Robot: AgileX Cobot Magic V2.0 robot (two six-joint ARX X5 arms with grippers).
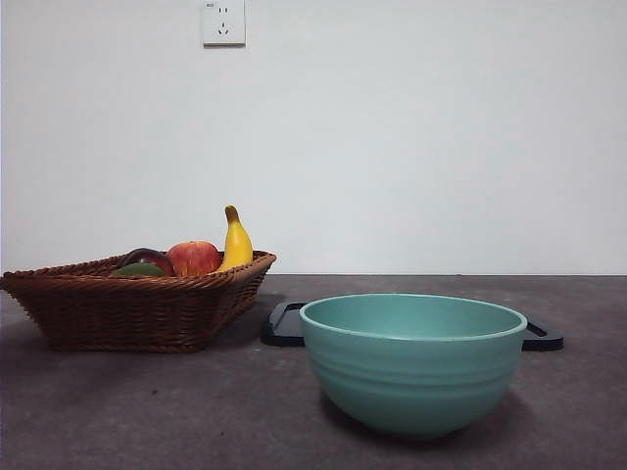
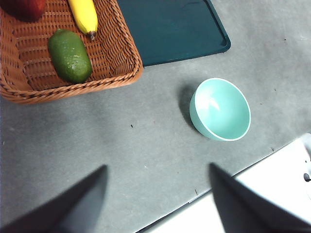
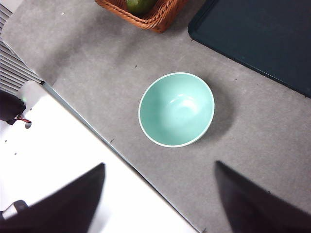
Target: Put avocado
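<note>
**Both grippers waiting high, avocado untouched in the basket**

The left gripper (image 2: 155, 194) is hanging high above the table with its jaws spread wide and nothing between them; the right gripper (image 3: 160, 194) is doing the same over the table edge near the bowl (image 3: 176, 109), also wide and empty. The avocado (image 2: 69, 56) is lying on its side on the floor of the wicker basket (image 2: 73, 90), near the middle of the front wall, just beside the banana (image 2: 83, 14) and apart from the red apple (image 1: 194, 258). A dark tray (image 2: 170, 29) is lying flat beside the basket.

The avocado is looking firm, smooth and fairly light, so it is probably going to slip or roll under a loose pinch. Closing across its narrow middle, from above, seems the safest hold, while staying clear of the basket wall and the banana.
</note>
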